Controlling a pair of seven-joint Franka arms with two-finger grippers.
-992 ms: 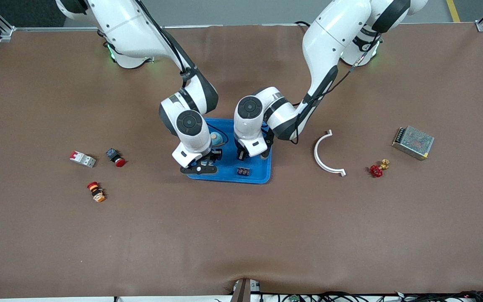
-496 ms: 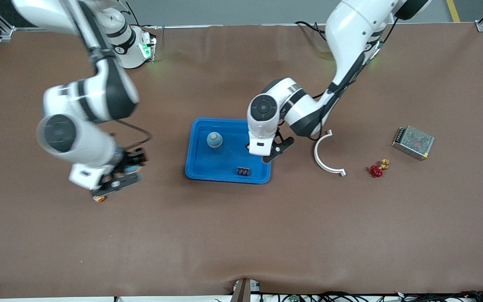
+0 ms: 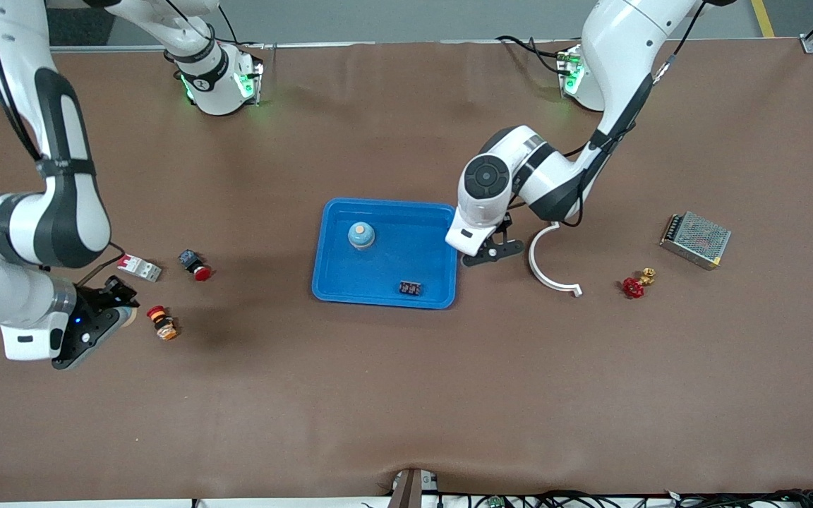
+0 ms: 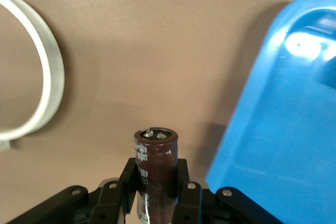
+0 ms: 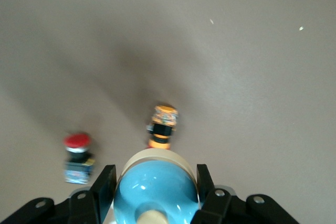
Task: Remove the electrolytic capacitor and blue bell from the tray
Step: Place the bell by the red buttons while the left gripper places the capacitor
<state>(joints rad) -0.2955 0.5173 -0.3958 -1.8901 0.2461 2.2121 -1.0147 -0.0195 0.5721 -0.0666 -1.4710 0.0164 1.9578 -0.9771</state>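
Step in hand: carry-off and set-down, both arms loaded.

- The left tool (image 3: 495, 248) is hanging over the bare desk (image 3: 406, 395), just off the tray (image 3: 385, 204) rim at the left arm's end, between the tray and a white curved bracket (image 3: 544, 264). Its fingers are clamping an electrolytic capacitor (image 4: 156, 163), upright, dark brown sleeve, and clear of the tray.
- The right tool (image 3: 106, 310) is hanging over the desk toward the right arm's end, well apart from the tray and just beside an orange-and-red push button (image 3: 161, 322). Its fingers are gripping a blue bell (image 5: 156, 192), seen in the right wrist view with a cream rim.
- A second blue bell-shaped piece (image 3: 360, 235) is sitting in the tray, with a small dark module (image 3: 410, 288) nearer the front camera.

Judgement: removal is looking nearly complete for both held parts. Next move is calling for lowering each to the desk, then spreading the fingers. The capacitor is likely to topple if dropped from height, and the bell needs a spot clear of the push button.
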